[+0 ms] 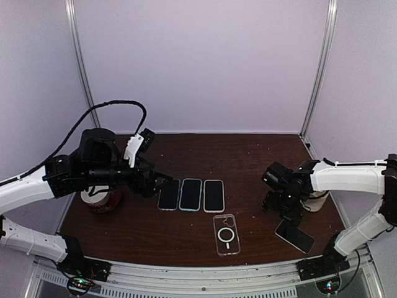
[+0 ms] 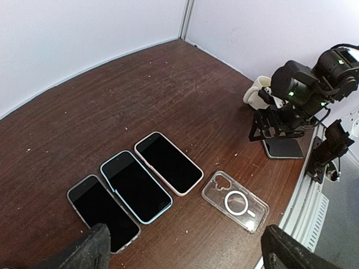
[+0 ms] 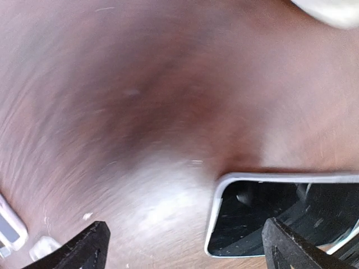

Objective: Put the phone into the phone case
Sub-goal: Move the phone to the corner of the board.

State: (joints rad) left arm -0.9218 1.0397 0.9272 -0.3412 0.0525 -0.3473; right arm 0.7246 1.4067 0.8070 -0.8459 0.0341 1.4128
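Observation:
The bare phone (image 1: 295, 236) lies face up with a dark screen at the near right of the table, also seen in the left wrist view (image 2: 283, 148) and the right wrist view (image 3: 280, 216). The empty clear phone case (image 1: 226, 234) with its white ring lies left of it (image 2: 235, 200). My right gripper (image 1: 286, 214) hovers open just above the phone's far end, nothing between its fingers (image 3: 188, 252). My left gripper (image 1: 157, 182) is open above the row of cased phones (image 2: 185, 259), well away from the case.
Three phones in cases (image 1: 190, 194) lie side by side mid-table (image 2: 136, 185). A white cup (image 1: 317, 202) stands behind the right arm (image 2: 256, 93). A brownish roll (image 1: 103, 200) sits under the left arm. White walls enclose the table.

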